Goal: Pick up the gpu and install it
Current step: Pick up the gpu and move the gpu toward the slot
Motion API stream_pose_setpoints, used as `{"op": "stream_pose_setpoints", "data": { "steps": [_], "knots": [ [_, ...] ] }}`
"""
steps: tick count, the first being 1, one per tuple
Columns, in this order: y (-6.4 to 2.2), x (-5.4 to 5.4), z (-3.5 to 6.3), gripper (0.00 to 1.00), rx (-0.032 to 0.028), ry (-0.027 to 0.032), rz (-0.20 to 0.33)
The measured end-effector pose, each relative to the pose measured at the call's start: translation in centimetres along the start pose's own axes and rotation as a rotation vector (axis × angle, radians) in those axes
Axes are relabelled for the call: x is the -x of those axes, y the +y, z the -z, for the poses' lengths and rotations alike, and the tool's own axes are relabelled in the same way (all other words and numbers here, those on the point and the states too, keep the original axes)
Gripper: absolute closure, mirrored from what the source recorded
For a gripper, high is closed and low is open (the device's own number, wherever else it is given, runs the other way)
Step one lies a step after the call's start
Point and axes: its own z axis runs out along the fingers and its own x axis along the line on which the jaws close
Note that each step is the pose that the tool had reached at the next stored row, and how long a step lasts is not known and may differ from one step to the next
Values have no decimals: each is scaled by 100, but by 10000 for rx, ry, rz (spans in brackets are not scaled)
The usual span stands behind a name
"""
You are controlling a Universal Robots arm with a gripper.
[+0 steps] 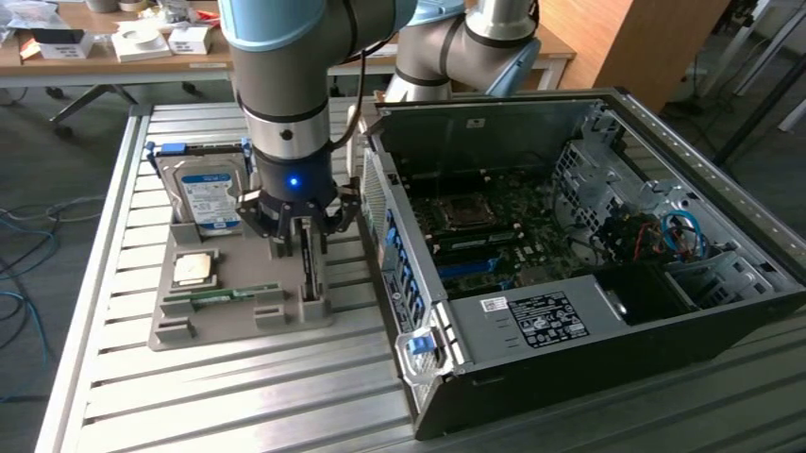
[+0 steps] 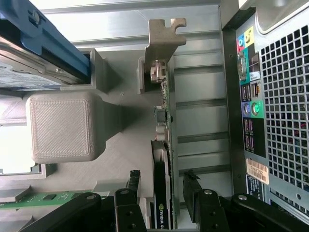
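Observation:
The gpu (image 1: 309,272) stands on edge in a slot of the grey tray (image 1: 176,332), a thin dark card just left of the computer case in the exterior view. In the wrist view the gpu (image 2: 162,140) runs lengthwise, with its pale metal bracket (image 2: 164,38) at the far end. My gripper (image 1: 300,234) hangs right over it, open. In the wrist view the gripper (image 2: 162,178) straddles the card. One of the black fingers (image 2: 134,181) stands on each side, and a gap shows between each finger and the board.
On the tray lie a silver hard drive with a blue label (image 1: 208,193), a CPU (image 1: 193,269) and a green RAM stick (image 1: 221,297). The opened computer case (image 1: 567,245) lies beside the tray, its motherboard (image 1: 504,226) exposed and its rear port panel (image 2: 251,106) close to the card.

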Motion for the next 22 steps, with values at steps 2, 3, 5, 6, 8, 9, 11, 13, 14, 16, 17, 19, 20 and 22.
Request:
{"op": "stream_pose_setpoints", "data": {
  "steps": [2,3,5,6,8,9,11,13,14,16,17,19,20,22],
  "knots": [
    [0,0,-1,51,-2,0,0],
    [0,0,-2,51,0,-2,0],
    [0,0,-2,51,0,-2,0],
    [0,0,-2,51,1,-2,0],
    [0,0,-2,51,0,-2,0],
    [0,0,-2,51,1,-2,0],
    [0,0,-2,51,0,-2,0],
    [0,0,-2,51,0,-2,0],
    [0,0,-2,53,0,-2,0],
    [0,0,-2,59,1,-2,0],
    [0,0,-2,59,0,-2,0],
    [0,0,-2,66,0,-2,0],
    [0,0,-2,66,0,-2,0],
    [0,0,-2,66,0,-2,0]
  ]
}}
